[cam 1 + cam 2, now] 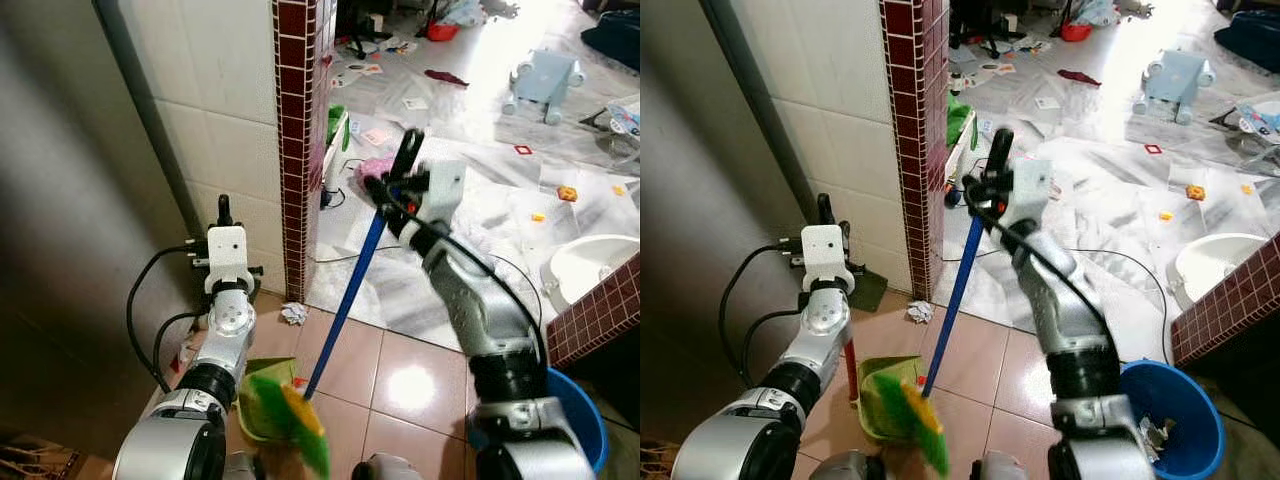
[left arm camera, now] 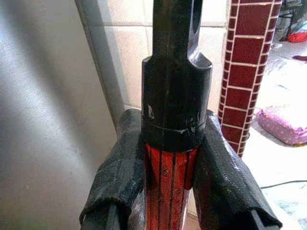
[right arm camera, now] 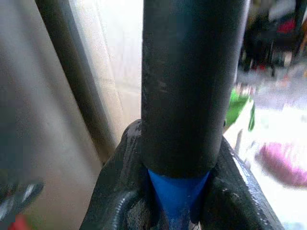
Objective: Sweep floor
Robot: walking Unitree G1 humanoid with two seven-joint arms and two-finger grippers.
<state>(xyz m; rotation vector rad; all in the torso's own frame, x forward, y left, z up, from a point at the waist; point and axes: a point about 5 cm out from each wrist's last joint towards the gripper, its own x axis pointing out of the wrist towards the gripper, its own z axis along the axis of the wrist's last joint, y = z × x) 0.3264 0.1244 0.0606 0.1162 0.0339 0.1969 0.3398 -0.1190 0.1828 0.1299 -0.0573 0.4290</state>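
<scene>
A: Why both arms up by the maroon-tiled pillar (image 1: 910, 140)?
B: Likely dustpan-and-broom setup. Right gripper (image 1: 385, 190) clamps the blue broom handle (image 1: 955, 295); bristles sit at the green dustpan (image 1: 885, 395) below the pillar.
A: Left?
B: Left gripper (image 2: 168, 177) pinches the red, black-capped dustpan handle (image 2: 168, 167). Crumpled paper (image 1: 917, 312) lies at the pillar's foot.

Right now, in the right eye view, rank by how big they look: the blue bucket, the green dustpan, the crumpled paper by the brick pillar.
1. blue bucket, though cut off by the frame edge
2. green dustpan, partly hidden behind the broom head
3. crumpled paper, clearly smallest
</scene>
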